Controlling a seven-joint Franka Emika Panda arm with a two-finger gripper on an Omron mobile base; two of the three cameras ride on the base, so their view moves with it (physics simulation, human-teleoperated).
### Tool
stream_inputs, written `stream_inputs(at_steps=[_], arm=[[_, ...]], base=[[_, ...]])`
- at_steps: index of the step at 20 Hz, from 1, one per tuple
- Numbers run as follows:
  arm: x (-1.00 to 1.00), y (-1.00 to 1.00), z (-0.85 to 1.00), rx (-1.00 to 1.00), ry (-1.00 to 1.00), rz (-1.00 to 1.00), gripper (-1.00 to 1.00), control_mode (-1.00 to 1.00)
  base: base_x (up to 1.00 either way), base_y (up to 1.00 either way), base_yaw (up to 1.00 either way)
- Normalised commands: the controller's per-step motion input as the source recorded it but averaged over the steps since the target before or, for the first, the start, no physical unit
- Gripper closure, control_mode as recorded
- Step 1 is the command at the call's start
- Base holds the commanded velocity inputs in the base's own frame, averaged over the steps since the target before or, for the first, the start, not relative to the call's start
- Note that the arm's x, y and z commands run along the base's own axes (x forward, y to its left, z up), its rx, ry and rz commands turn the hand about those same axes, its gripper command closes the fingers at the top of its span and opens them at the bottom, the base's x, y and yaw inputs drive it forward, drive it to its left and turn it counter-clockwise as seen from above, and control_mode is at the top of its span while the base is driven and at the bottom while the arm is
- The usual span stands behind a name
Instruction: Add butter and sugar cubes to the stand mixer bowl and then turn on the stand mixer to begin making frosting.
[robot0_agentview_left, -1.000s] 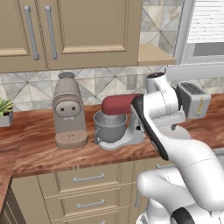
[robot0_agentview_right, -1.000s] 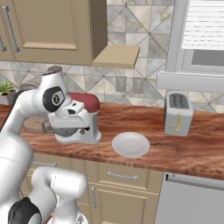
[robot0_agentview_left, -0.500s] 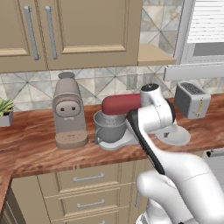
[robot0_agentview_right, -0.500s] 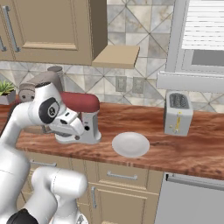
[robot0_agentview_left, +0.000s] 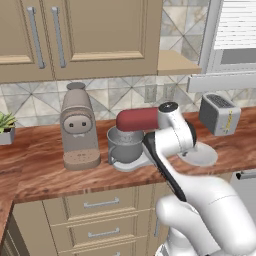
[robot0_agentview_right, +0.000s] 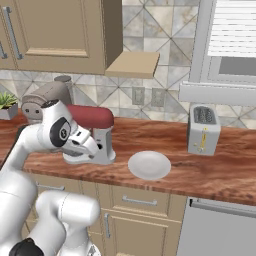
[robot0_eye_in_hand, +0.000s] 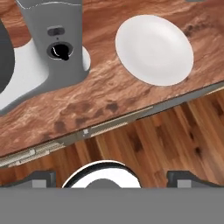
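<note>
Wood counter, beige cabs

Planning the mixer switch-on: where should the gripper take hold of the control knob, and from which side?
Grip the small black knob on the grey column of the stand mixer, which faces the front edge of the counter. Come straight at that face from the counter's front edge, with the open gripper straddling the raised lever; it looks like the only protruding part.

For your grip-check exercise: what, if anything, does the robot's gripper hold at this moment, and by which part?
Nothing is held. In the hand view the gripper is open, its fingertips wide apart with a round white shape and floor between them, well short of the stand mixer and the white plate.
</note>
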Motion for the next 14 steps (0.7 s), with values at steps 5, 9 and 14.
stream_inputs(at_steps=[5,9,14], arm=[[0.49,0.02,0.0,-0.07,0.0,0.1,-1.0,-1.0],[0.31,0.0,-0.02,-0.1,0.0,0.14,-1.0,-1.0],[0.17,0.0,-0.2,-0.07,0.0,0.18,-1.0,-1.0]], base=[[0.0,0.0,0.0],[0.0,0.0,0.0],[0.0,0.0,0.0]])
